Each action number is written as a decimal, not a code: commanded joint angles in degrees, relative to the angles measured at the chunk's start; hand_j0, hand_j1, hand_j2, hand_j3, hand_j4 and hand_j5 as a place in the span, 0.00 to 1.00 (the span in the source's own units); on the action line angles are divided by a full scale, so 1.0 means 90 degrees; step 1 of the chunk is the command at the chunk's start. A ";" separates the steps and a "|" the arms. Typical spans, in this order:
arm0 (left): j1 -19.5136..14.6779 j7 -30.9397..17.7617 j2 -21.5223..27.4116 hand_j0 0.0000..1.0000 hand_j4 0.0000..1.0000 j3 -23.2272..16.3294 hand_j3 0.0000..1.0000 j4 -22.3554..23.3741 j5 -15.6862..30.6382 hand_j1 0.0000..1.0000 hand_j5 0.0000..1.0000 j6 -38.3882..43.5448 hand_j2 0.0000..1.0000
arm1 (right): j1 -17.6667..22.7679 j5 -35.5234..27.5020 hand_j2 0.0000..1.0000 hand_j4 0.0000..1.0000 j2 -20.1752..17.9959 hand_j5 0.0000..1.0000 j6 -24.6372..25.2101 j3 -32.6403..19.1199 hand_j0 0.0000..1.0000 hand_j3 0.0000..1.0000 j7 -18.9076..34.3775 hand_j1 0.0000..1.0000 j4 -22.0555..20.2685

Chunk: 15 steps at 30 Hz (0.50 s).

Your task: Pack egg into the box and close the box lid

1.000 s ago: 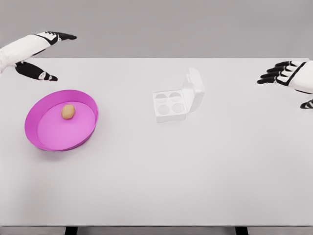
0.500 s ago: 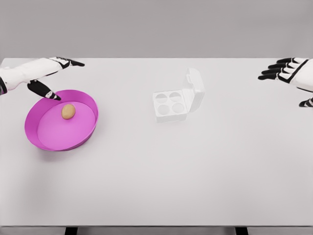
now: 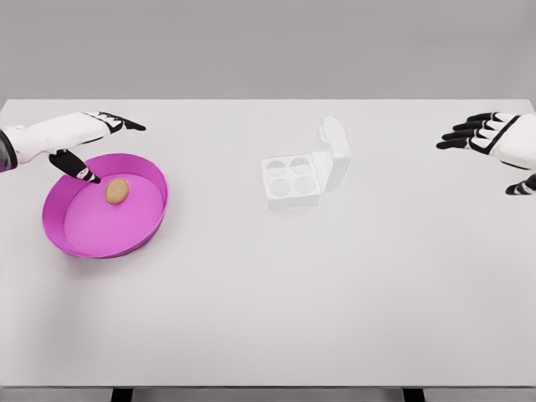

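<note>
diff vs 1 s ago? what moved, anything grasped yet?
The left hand dropped from above the table's far left edge toward the pink bowl; its thumb now hangs over the rim, near the egg. Fingers open, nothing grasped. The right hand shifted only slightly at the right edge, open. Egg, bowl and the egg box, lid up, stayed put.

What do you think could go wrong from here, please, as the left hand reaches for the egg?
The egg lies loose in the sloped pink bowl; the open left hand, with a thumb over the rim, might nudge it and send it rolling. The white box has small cups that hardly stand out from the white table, so placing may miss. Its lid stands upright, so a carrying hand could knock it shut early.
</note>
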 commanded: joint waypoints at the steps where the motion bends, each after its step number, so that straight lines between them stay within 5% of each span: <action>1: 0.0000 0.0003 0.0005 0.94 0.94 -0.0026 0.94 -0.0003 0.0027 0.94 0.94 0.0018 0.94 | 0.0000 -0.0026 1.00 1.00 0.0060 1.00 0.0020 0.0016 1.00 1.00 -0.0004 1.00 -0.0032; 4: 0.0000 0.0003 0.0064 0.85 0.85 -0.0104 0.85 -0.0003 0.0027 0.85 0.85 0.0018 0.85 | 0.0000 -0.0016 1.00 1.00 0.0002 1.00 0.0020 0.0006 1.00 1.00 -0.0004 1.00 -0.0198; 15: 0.0234 0.0003 0.0445 0.87 0.87 -0.0153 0.87 -0.0501 0.0281 0.87 0.87 0.0018 0.87 | 0.0039 -0.0017 1.00 1.00 0.0060 1.00 0.0020 0.0025 1.00 1.00 -0.0004 1.00 -0.0228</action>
